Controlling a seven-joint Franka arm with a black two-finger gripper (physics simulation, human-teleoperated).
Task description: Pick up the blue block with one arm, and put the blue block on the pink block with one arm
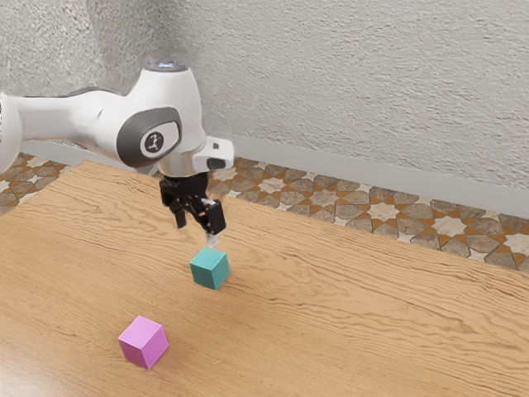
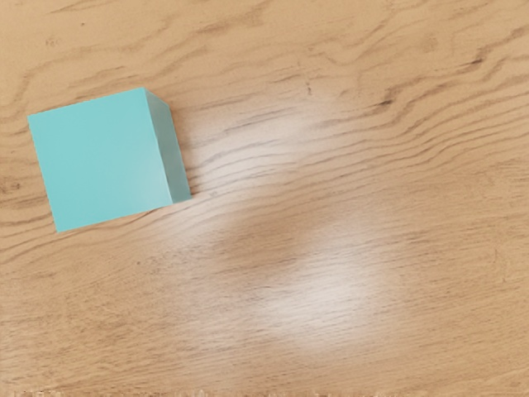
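1. Exterior view: the gripper is seen hovering just above the blue block and slightly behind it, with no contact. The fingers are spread apart and nothing is held between them.
2. Exterior view: the blue block is sat flat on the table, with a corner turned toward the camera. The pink block is placed nearer the camera, toward the exterior view's left, apart from the blue one.
3. Risk, as judged: if descent is made from this offset, a finger could be landed on the block's top face instead of beside it. The block would then be shoved or tipped.
4. Risk: if the fingers are not squared to the block's faces, edges get pinched. The block could be twisted or squeezed out on closing.
5. Wrist view: the blue block is shown off to one side of the spot under the hand, and bare table is seen beneath the centre. The block's edges are skewed, so a yaw mismatch is suggested.
6. Risk: a skewed grasp would be carried over to the pink block. Little margin is offered by its small top, so an off-centre release could end in a slide-off or a knocked pink block.
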